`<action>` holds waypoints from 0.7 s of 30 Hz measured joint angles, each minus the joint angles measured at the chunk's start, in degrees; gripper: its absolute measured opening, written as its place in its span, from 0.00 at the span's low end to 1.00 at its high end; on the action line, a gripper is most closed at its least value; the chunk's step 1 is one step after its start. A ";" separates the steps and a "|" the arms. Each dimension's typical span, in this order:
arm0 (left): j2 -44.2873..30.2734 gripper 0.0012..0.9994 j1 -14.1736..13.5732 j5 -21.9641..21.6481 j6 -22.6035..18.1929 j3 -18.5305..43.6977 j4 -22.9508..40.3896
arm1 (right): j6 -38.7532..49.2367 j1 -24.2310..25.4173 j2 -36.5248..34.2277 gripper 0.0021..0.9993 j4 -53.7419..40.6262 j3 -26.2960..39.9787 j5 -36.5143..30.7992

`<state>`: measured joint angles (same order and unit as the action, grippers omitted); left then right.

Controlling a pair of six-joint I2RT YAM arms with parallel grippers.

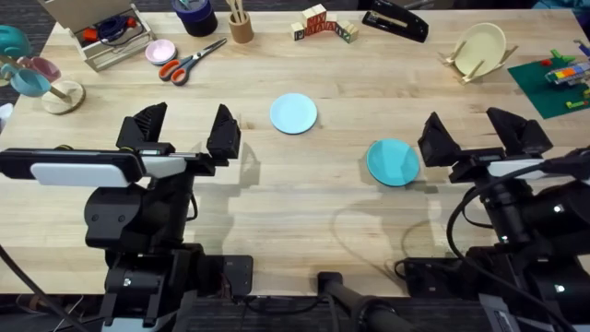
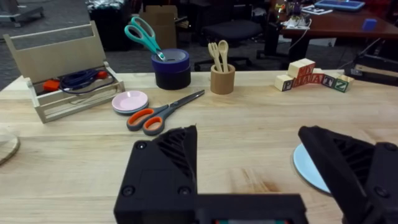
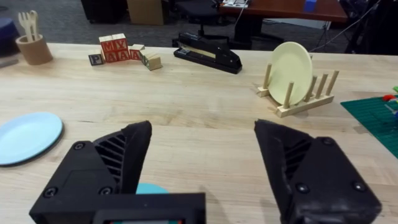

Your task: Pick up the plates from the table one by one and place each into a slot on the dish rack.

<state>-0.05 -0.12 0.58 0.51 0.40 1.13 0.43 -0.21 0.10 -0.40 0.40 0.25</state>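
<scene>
Plates: pale blue plate (image 1: 293, 113) lies flat near the middle of the tabletop (image 1: 323, 198); teal plate (image 1: 393, 161) lies flat to its right and nearer the arm bases, apart from it.
Dish rack: small wooden dish rack (image 1: 475, 61) stands at the far right of the tabletop, well apart from both plates, with a cream-yellow plate (image 1: 482, 46) standing on edge in one slot.
Left gripper: left gripper (image 1: 180, 132) is spread wide with nothing between its fingers, well above bare wood, to the left of the pale blue plate and not touching it.
Right gripper: right gripper (image 1: 479, 133) is also spread wide and holds nothing; the teal plate sits just beside its left finger, and the right wrist view shows an edge of that plate between the fingers.
Far edge: wooden tray (image 1: 100, 32), pink dish (image 1: 160, 52), orange-handled scissors (image 1: 191, 60), wooden cup (image 1: 241, 26), letter blocks (image 1: 321, 24) and a black stapler (image 1: 395, 20) sit along the back.
Right edge: green mat (image 1: 551, 85) lies beyond the rack.
</scene>
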 joint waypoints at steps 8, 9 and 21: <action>0.00 1.00 0.00 0.02 -0.07 0.00 -0.04 | 0.00 0.00 -0.01 1.00 -0.15 0.02 0.02; 0.00 0.99 0.00 0.04 -0.07 0.00 -0.04 | 0.00 0.00 -0.01 1.00 -0.07 0.02 0.04; 0.00 0.99 0.00 0.02 -0.07 4.01 2.22 | 0.00 0.00 -0.09 1.00 5.75 0.80 0.68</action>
<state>-0.05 -0.12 0.60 0.45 4.41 3.35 0.43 -0.21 0.01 5.35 1.21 0.93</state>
